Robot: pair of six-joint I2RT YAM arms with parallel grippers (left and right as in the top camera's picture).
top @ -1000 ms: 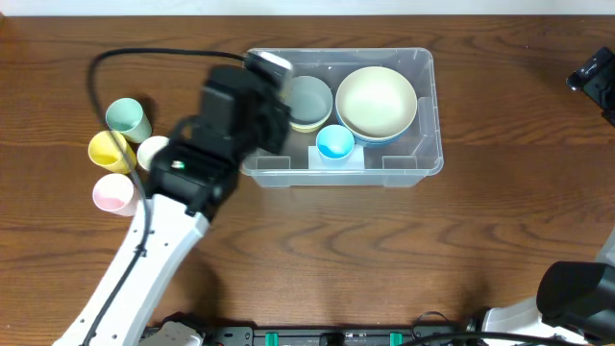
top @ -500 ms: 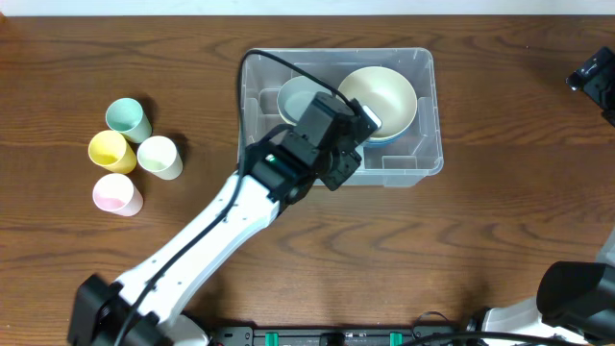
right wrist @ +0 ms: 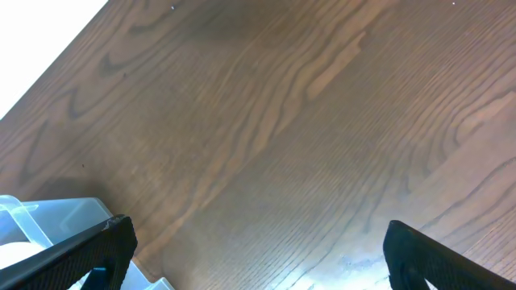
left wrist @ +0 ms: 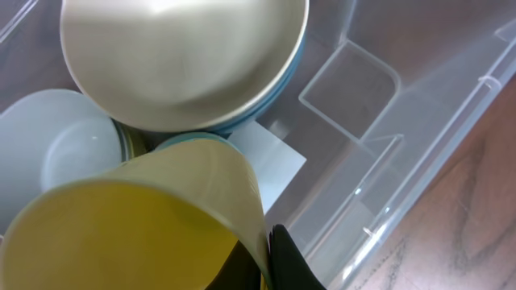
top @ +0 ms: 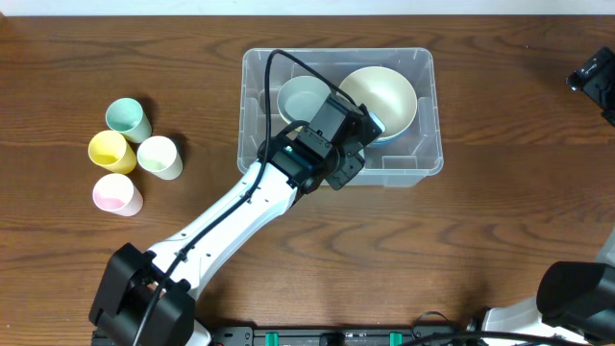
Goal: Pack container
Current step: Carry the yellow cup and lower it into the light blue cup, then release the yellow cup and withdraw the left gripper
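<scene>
Left fingers [left wrist: 286, 262] pinching the pale yellow cup [left wrist: 145, 217] by its wall, right fingers [right wrist: 113, 246] spread empty, the robot should centre it over the blue cup [left wrist: 192, 140] inside the container [top: 338, 53] before releasing.

Four cups [top: 113, 151] cluster on the table [top: 480, 250] toward its left edge, and right of them, near the far edge, sits the container [top: 428, 106] with a large bowl [top: 384, 96] in its right half, a smaller bowl [top: 303, 96] in its left and another cup [left wrist: 145, 217] just in front of them.
</scene>
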